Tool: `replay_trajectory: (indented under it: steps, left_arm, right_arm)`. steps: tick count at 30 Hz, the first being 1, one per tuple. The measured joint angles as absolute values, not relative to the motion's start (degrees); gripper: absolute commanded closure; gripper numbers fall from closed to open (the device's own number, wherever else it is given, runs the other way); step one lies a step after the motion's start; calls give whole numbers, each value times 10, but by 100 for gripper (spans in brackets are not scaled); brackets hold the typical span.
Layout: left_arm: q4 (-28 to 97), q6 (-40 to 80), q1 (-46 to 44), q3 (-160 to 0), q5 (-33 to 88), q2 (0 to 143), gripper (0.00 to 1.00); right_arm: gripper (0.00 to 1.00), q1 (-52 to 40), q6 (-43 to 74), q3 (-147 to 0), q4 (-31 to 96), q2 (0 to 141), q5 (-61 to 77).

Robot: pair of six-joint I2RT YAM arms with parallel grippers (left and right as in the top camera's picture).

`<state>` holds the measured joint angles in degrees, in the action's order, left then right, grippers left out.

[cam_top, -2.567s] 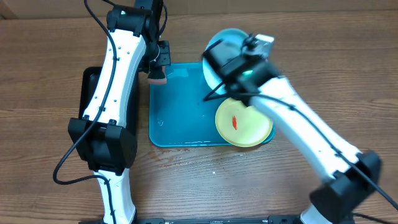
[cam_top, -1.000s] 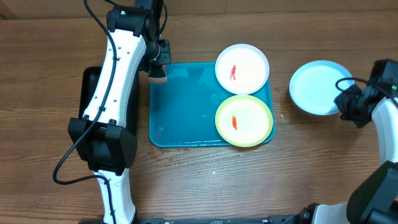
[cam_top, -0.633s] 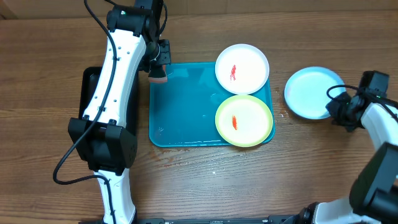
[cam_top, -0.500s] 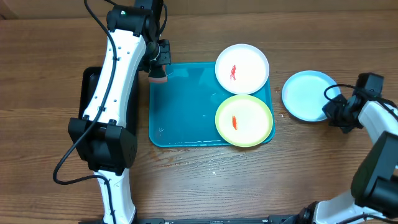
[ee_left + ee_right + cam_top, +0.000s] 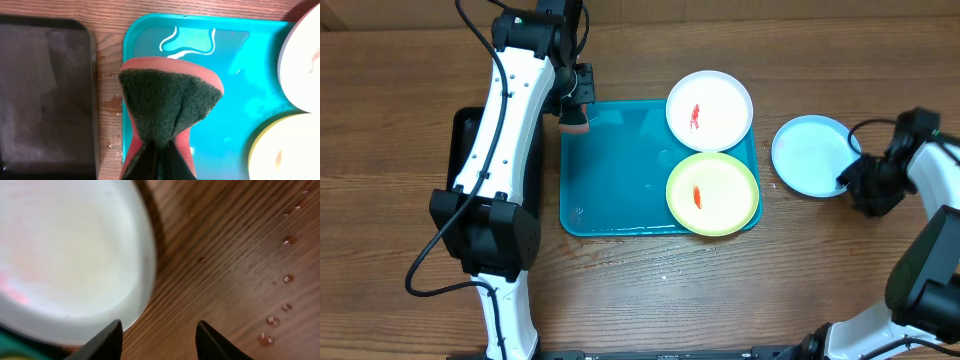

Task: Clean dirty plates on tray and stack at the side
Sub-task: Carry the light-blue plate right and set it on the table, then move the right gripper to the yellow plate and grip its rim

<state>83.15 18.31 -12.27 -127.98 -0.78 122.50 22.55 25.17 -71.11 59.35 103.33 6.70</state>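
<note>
Three plates (image 5: 810,155), one turquoise tray (image 5: 610,180), one black tray (image 5: 45,90), one sponge (image 5: 167,100).

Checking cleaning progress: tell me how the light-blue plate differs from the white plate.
Colour: the light-blue plate is pale blue, the white plate white. Place: the light-blue plate lies on the table right of the tray; the white plate sits at the tray's far right corner. State: the white plate carries a red smear at its centre; the light-blue plate shows a faint pink one near its edge. Both are round, shallow and alike in size.
</note>
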Motion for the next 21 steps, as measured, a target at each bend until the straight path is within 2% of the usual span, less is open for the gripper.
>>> replay_trajectory:
  steps: [2, 5, 9, 14, 21]
  left_arm:
    - [832, 183, -123, -1280, -7, 1225, 96]
    - [832, 183, -123, -1280, -6, 1225, 96]
    - [832, 183, -123, -1280, -6, 1225, 96]
    - [832, 183, -123, -1280, -6, 1225, 96]
    - [832, 183, -123, -1280, -6, 1225, 96]
  right_arm:
    - [50, 219, 229, -756, 634, 1034, 84]
    - [43, 194, 186, -789, 660, 1033, 119]
    - [43, 141, 134, -780, 670, 1034, 158]
    - [52, 70, 104, -735, 635, 1034, 179]
    - [56, 4, 92, -688, 581, 1034, 183]
